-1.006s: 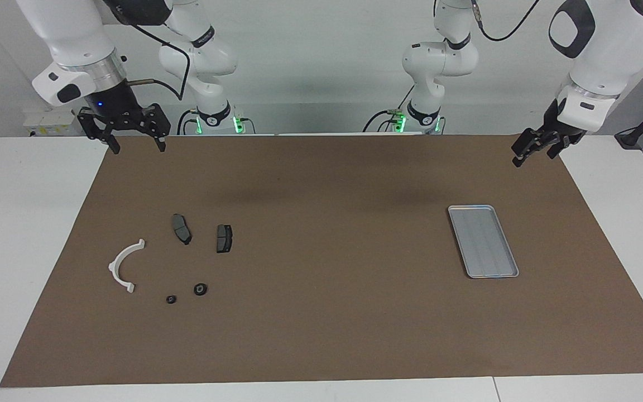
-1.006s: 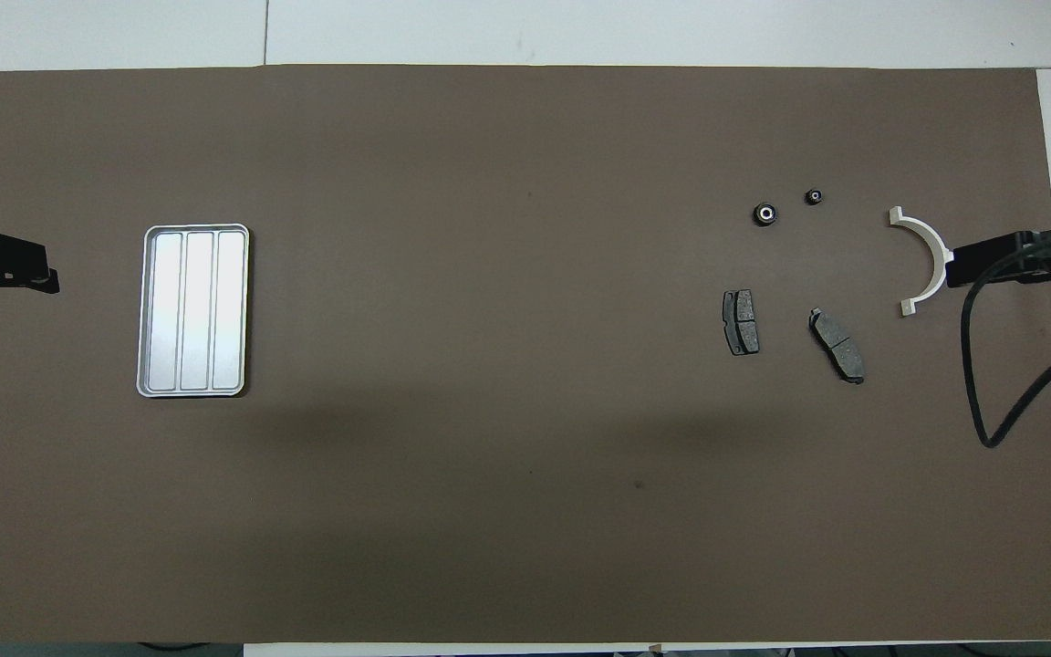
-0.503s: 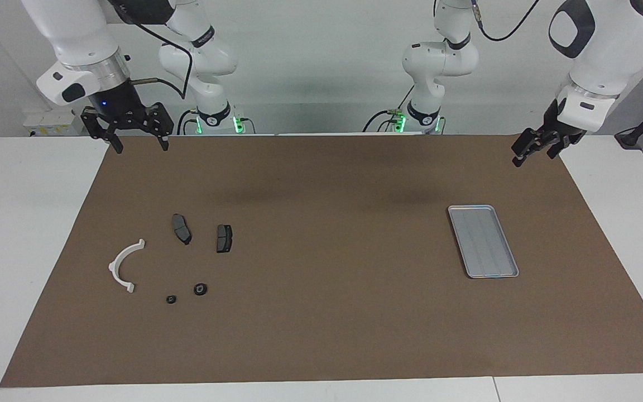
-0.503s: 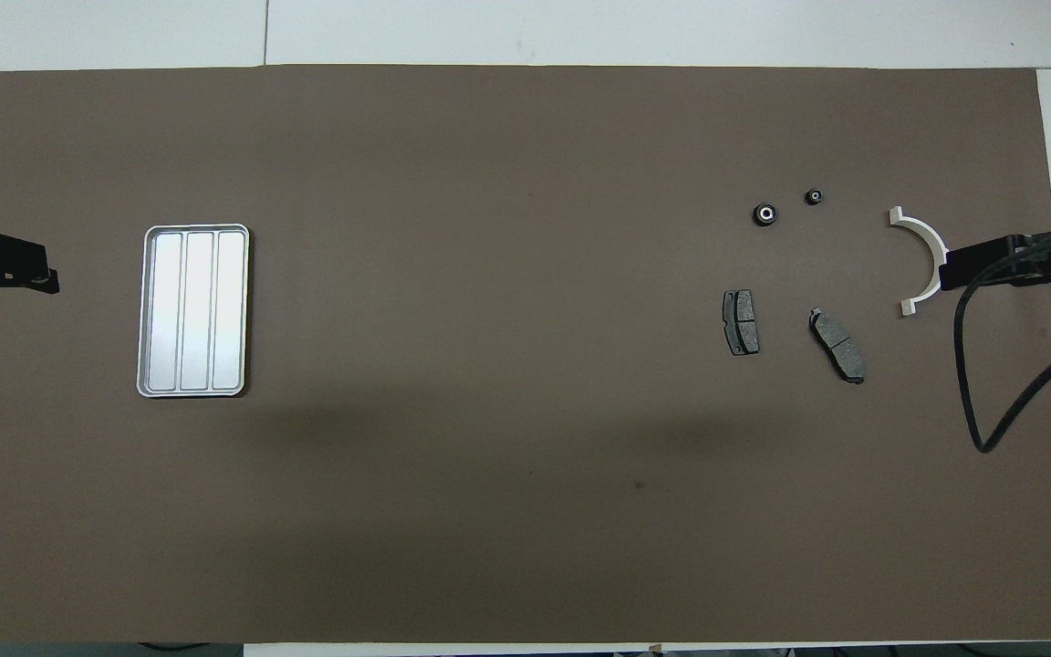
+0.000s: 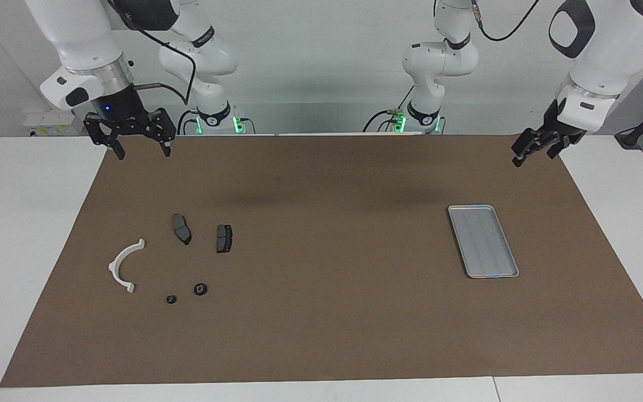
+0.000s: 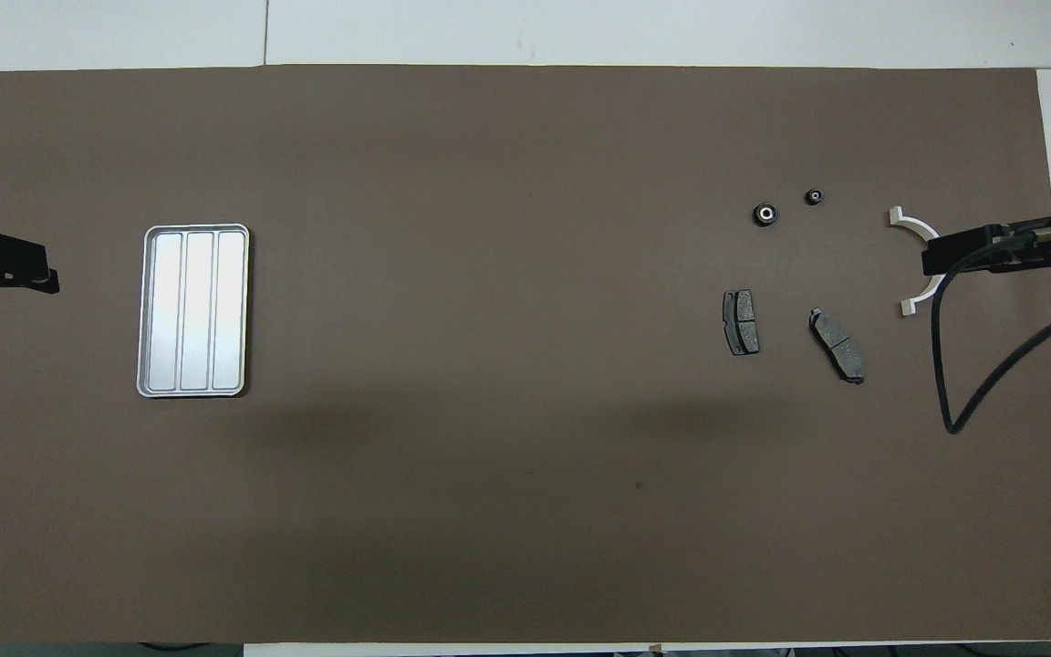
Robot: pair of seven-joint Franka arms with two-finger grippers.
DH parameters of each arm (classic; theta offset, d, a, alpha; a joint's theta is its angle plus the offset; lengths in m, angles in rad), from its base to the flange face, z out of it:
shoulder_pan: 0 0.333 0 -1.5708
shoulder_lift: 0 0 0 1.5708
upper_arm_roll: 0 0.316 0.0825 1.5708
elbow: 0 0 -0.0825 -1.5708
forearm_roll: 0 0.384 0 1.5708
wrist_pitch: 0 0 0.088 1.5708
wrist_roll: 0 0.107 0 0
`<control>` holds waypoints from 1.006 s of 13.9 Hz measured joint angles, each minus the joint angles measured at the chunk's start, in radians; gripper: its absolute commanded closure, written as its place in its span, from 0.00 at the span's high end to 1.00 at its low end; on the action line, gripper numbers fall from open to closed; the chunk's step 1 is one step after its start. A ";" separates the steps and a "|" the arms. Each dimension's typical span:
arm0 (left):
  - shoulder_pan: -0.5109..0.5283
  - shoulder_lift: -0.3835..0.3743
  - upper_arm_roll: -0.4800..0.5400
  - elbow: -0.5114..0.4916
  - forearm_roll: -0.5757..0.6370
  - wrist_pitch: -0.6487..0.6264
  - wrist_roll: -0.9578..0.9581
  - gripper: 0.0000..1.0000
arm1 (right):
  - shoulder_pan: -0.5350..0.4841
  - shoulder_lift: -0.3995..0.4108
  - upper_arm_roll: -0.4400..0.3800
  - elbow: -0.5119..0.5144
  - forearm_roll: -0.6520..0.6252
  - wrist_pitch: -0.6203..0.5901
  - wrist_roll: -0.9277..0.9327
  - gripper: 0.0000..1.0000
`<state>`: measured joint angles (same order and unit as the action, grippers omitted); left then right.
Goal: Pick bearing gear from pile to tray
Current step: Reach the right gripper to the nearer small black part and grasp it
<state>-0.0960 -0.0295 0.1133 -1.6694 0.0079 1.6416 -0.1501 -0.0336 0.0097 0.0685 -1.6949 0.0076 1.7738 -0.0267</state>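
The pile lies on the brown mat toward the right arm's end: a white arc bracket (image 5: 123, 265) (image 6: 904, 219), two dark grey brake pads (image 5: 181, 228) (image 5: 224, 238) (image 6: 837, 344) (image 6: 740, 321), and two small black round pieces with pale centres (image 5: 200, 288) (image 5: 171, 299) (image 6: 764, 213) (image 6: 814, 196). The silver tray (image 5: 469, 208) (image 6: 195, 226) lies empty toward the left arm's end. My right gripper (image 5: 143, 151) (image 6: 936, 260) is open and empty, raised high over the right arm's end of the mat; from overhead it covers the bracket's middle. My left gripper (image 5: 531, 156) (image 6: 5, 274) waits open, raised beside the tray.
The brown mat (image 5: 321, 312) covers most of the white table (image 5: 20, 234). A black cable (image 6: 972, 365) hangs from the right arm over the mat near the bracket. The wide stretch of mat between pile and tray holds nothing.
My right gripper has shifted a little toward the table's middle and slightly lower, now covering more of the white bracket from overhead. The left arm and all parts have not moved.
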 measured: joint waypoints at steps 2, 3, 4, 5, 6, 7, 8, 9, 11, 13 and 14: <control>0.000 0.000 0.000 0.000 0.000 0.000 0.000 1.00 | 0.017 0.080 0.000 -0.009 -0.021 0.058 0.000 1.00; 0.000 0.000 0.000 0.000 0.000 0.000 0.000 1.00 | 0.027 0.125 0.000 -0.010 -0.035 0.085 0.000 1.00; 0.000 0.000 0.000 0.000 0.000 0.000 0.000 1.00 | 0.033 0.169 0.000 -0.009 -0.043 0.113 0.000 1.00; 0.000 0.000 0.000 0.000 0.000 0.000 0.000 1.00 | 0.036 0.214 0.000 -0.007 -0.051 0.140 0.000 1.00; 0.000 0.000 0.000 0.000 0.000 0.000 0.000 1.00 | 0.037 0.259 0.000 -0.001 -0.058 0.162 0.000 1.00; 0.000 0.000 0.000 0.000 0.000 0.000 0.000 1.00 | 0.037 0.308 0.000 0.013 -0.063 0.182 0.000 1.00; 0.000 0.000 0.000 0.000 0.000 0.000 0.000 1.00 | 0.037 0.350 -0.001 0.032 -0.065 0.192 0.001 1.00; 0.000 0.000 0.000 0.000 0.000 0.000 0.000 1.00 | 0.036 0.391 -0.001 0.053 -0.066 0.193 0.003 1.00; 0.000 0.000 0.000 0.000 0.000 0.000 0.000 1.00 | 0.036 0.469 -0.002 0.111 -0.066 0.194 0.008 1.00; 0.000 0.000 0.000 0.000 0.000 0.000 0.000 1.00 | 0.045 0.544 -0.001 0.173 -0.066 0.205 0.027 1.00; 0.000 0.000 0.000 0.000 0.000 0.000 0.000 1.00 | 0.054 0.571 -0.001 0.189 -0.067 0.230 0.040 1.00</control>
<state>-0.0960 -0.0295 0.1133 -1.6694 0.0079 1.6416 -0.1501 0.0205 0.5805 0.0673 -1.5058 -0.0590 2.0042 0.0136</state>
